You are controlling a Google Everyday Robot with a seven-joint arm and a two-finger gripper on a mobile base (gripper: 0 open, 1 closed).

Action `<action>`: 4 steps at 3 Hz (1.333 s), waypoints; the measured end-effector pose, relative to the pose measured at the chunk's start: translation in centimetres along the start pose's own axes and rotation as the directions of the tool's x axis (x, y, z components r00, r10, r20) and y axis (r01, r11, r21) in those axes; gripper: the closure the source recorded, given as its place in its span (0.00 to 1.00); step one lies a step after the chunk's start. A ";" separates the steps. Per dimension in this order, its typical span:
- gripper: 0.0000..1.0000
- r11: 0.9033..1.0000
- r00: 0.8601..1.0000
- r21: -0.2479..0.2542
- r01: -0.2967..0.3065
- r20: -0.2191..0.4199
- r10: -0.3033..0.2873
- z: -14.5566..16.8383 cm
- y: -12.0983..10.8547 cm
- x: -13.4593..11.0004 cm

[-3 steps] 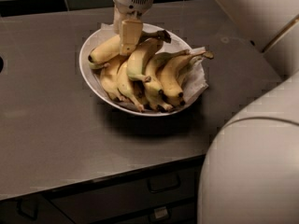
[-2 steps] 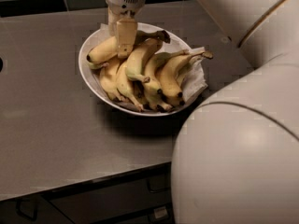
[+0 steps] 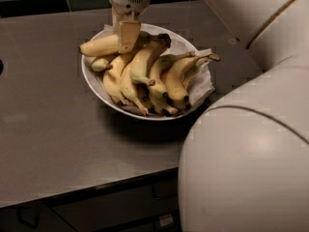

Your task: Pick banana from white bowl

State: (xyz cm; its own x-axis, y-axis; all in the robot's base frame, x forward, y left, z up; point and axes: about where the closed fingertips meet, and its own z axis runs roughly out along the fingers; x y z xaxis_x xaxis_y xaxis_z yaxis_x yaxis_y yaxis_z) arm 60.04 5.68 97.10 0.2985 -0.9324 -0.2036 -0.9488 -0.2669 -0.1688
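Observation:
The banana [image 3: 99,46], long, nearly straight and pale yellow, lies across the back left of the white bowl [image 3: 91,83], its left end reaching past the rim. My gripper [image 3: 123,30] comes down from the top of the view and is shut on the banana near its middle. One finger [image 3: 128,35] is in front of the banana and the other is behind it. A bunch of shorter, curved bananas [image 3: 149,79] fills the rest of the bowl, touching the held banana's right part. White paper lining [image 3: 200,88] sticks out at the bowl's right.
The bowl stands on a grey countertop [image 3: 43,120] with a front edge above dark drawers [image 3: 120,207]. My own white arm and body [image 3: 251,153] fill the right and lower right of the view. Dark wall tiles run along the back.
The gripper has shifted a little to the left, and the banana's left end has moved left and slightly up with it. My arm's white shell now covers more of the lower right.

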 end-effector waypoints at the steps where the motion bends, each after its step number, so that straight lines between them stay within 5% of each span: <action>1: 1.00 0.999 1.000 0.052 0.000 0.017 -0.001 -0.3 -0.5 -0.2; 2: 1.00 0.984 0.998 0.175 0.031 0.043 -0.039 -2.2 0.5 0.2; 3: 1.00 0.953 0.992 0.297 0.057 0.094 -0.089 -4.1 3.5 0.9; 4: 1.00 0.909 0.982 0.414 0.057 0.139 -0.125 -5.5 6.5 2.1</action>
State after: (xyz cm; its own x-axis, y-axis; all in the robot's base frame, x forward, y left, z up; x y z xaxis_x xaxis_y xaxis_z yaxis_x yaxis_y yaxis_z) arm 53.92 0.69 100.91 0.4259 -0.8490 -0.3126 -0.8024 -0.1949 -0.5640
